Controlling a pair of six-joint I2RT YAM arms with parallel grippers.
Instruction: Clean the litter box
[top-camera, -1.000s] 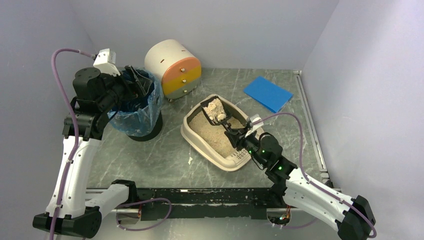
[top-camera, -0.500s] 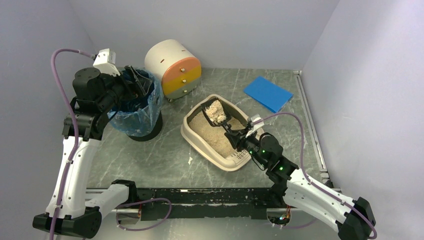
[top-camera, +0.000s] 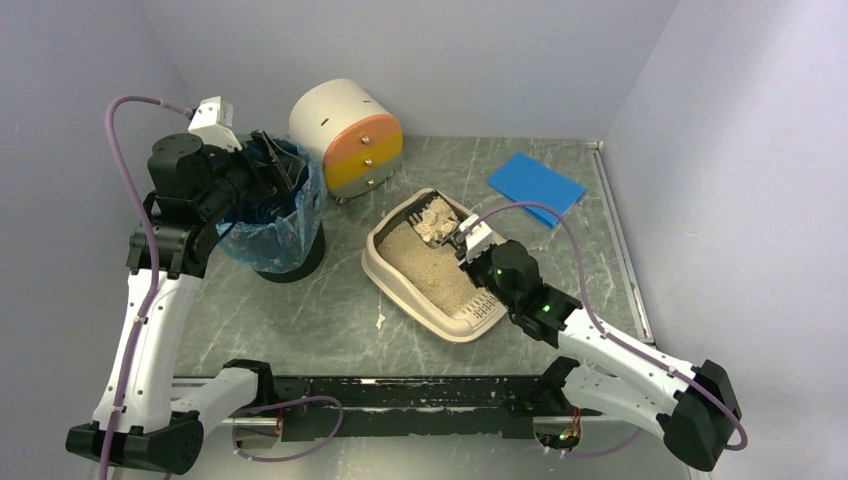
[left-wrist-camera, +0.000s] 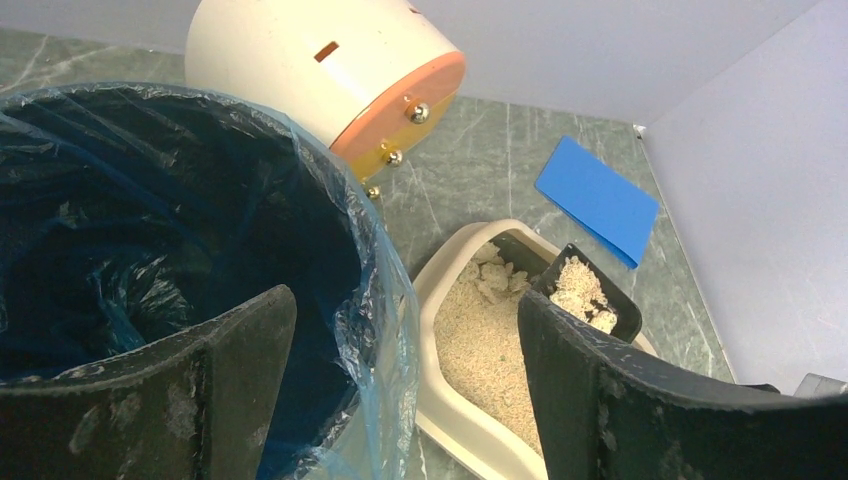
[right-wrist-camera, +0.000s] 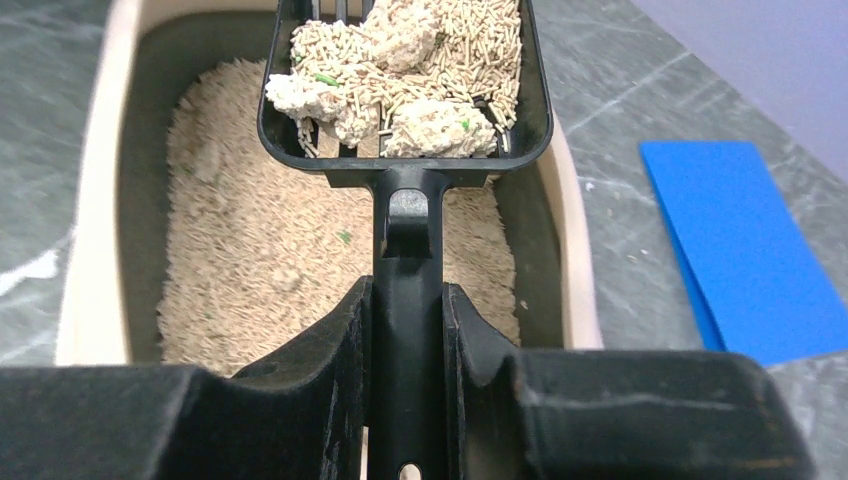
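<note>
The beige litter box (top-camera: 455, 333) with tan litter lies mid-table, slotted ledge toward me. My right gripper (top-camera: 467, 243) hangs over it, shut on the handle of a black slotted scoop (top-camera: 432, 215). In the right wrist view my right gripper (right-wrist-camera: 408, 300) clamps the handle from both sides. The scoop (right-wrist-camera: 400, 70) carries pale clumps and pellets above the far end of the litter box (right-wrist-camera: 80, 280). My left gripper (top-camera: 272, 165) stands open at the rim of the black bin (top-camera: 270, 230). The left wrist view shows my left gripper (left-wrist-camera: 400, 340) straddling the blue liner edge, with the litter box (left-wrist-camera: 428, 400) and scoop (left-wrist-camera: 585, 290) beyond.
A white cylindrical drawer unit (top-camera: 345, 135) with orange and yellow fronts stands behind the bin and the box. A blue flat sheet (top-camera: 535, 185) lies at the back right. Purple walls close in the table on three sides. A few spilled grains lie left of the box.
My right arm has reached forward, bringing its wrist over the litter box; the loaded scoop has turned and shifted slightly to the right. The left arm has hardly moved.
</note>
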